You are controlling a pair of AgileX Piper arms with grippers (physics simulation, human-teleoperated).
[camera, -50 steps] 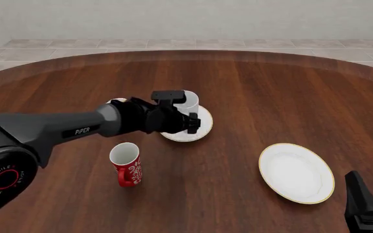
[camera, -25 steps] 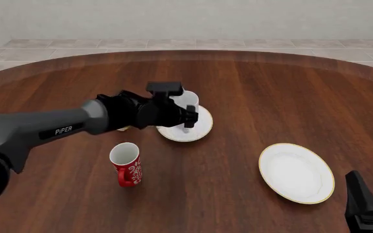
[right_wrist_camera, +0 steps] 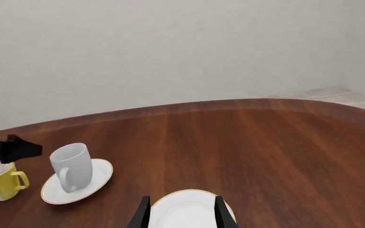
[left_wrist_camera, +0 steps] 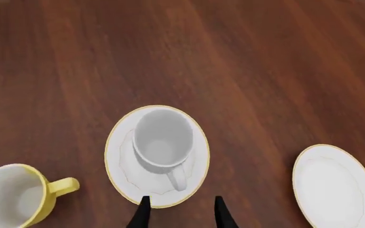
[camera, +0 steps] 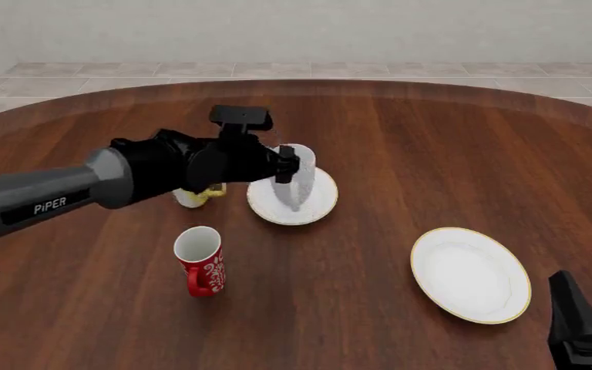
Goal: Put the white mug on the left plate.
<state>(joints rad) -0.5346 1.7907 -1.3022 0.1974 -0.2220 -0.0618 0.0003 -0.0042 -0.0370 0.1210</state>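
Tall plain white ceramic mug (left_wrist_camera: 163,143) upright on small round white plate (left_wrist_camera: 122,168) — just beyond left tool (left_wrist_camera: 181,209), open, empty.

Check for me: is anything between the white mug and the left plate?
No. The white mug already stands upright on the left plate. The left gripper, open and empty, is clear of it, and the yellow-handled mug sits beside the plate, apart.

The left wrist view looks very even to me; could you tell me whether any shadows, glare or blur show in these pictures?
Left wrist view: sharp, flat light, the white mug barely shadowing the left plate. Front view: soft sheen along the table's far edge, no blur. Right wrist view: sharp, no glare.
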